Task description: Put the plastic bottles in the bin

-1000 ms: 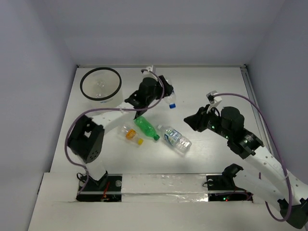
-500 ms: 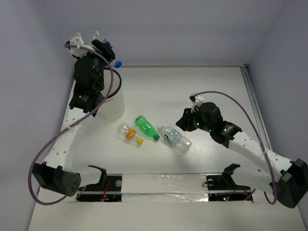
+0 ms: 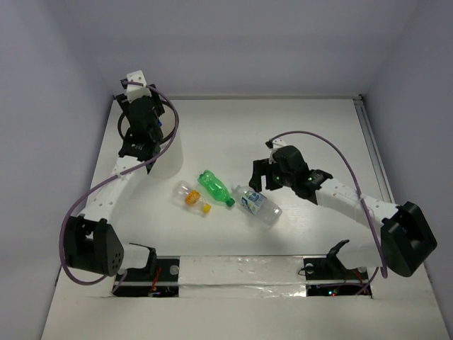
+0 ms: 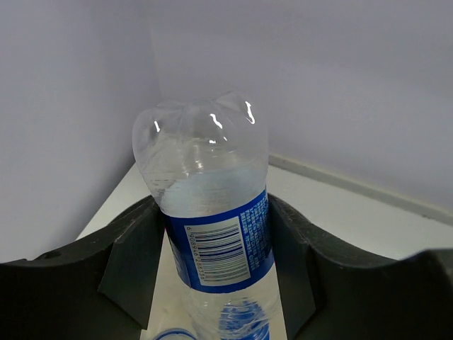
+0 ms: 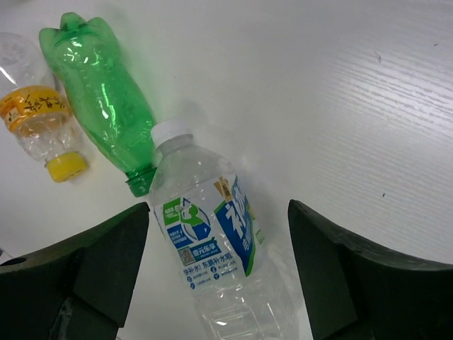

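Note:
My left gripper (image 4: 216,234) is shut on a clear plastic bottle (image 4: 205,177) with a blue-white label, gripping it at the label with its base pointing away from the camera. In the top view that gripper (image 3: 144,133) hangs over the translucent white bin (image 3: 168,153), which the arm mostly hides. My right gripper (image 3: 259,177) (image 5: 218,212) stands open just above a clear white-capped bottle (image 5: 212,248) (image 3: 257,205) lying on the table, one finger on each side, not touching. Beside it lie a green bottle (image 3: 214,188) (image 5: 99,92) and a tiny orange-labelled bottle (image 3: 191,197) (image 5: 39,117) with a yellow cap.
Pale walls enclose the white table (image 3: 311,127) on three sides. A rail (image 3: 367,131) runs along its right edge and a taped strip (image 3: 241,270) along the front. Purple cables (image 3: 333,145) loop off both arms.
The left arm has carried the blue-labelled bottle from the back centre of the table up to the bin at the back left. The right gripper has moved left over the white-capped bottle and opened wide.

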Tool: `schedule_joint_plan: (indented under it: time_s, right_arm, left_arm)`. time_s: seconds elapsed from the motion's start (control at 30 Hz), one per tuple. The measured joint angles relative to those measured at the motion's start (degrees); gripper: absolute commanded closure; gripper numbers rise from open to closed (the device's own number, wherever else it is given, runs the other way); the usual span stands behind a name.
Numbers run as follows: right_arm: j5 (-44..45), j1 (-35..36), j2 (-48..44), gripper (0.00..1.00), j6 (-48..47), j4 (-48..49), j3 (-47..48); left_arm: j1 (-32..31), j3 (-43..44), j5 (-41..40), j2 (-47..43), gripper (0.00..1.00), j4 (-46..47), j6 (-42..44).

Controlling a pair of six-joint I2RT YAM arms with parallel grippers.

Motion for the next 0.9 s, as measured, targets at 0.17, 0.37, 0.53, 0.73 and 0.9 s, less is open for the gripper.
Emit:
schedule_joint_plan:
  time_s: [0.17,0.37,0.53,0.73,0.9]
  right_arm:
    - [-0.04,0.00,6.08,0.13,-1.62,-0.31,2.80]
    - [-1.44,0.46,13.14,0.09,-4.17,-2.27,6.32]
    - [-2.60,3.50,14.51,0.06,-6.19,-3.19,8.46]
    - [-2.86,5.55,17.29,0.08,-6.97,-4.68,10.45]
    - [-1.79,5.57,18.49,0.09,-6.95,-6.95,10.62]
  left_arm:
    - [0.00,-4.20,0.15,1.29,0.63,3.98,2.25]
    - [0.00,-6.97,0.70,2.60,0.62,7.19,2.75]
    - [0.00,-8.79,1.53,2.95,0.58,8.15,2.54]
    - [0.00,-9.18,2.75,3.30,0.27,8.61,1.60]
    - [0.00,-9.01,3.87,3.28,0.16,7.80,0.07]
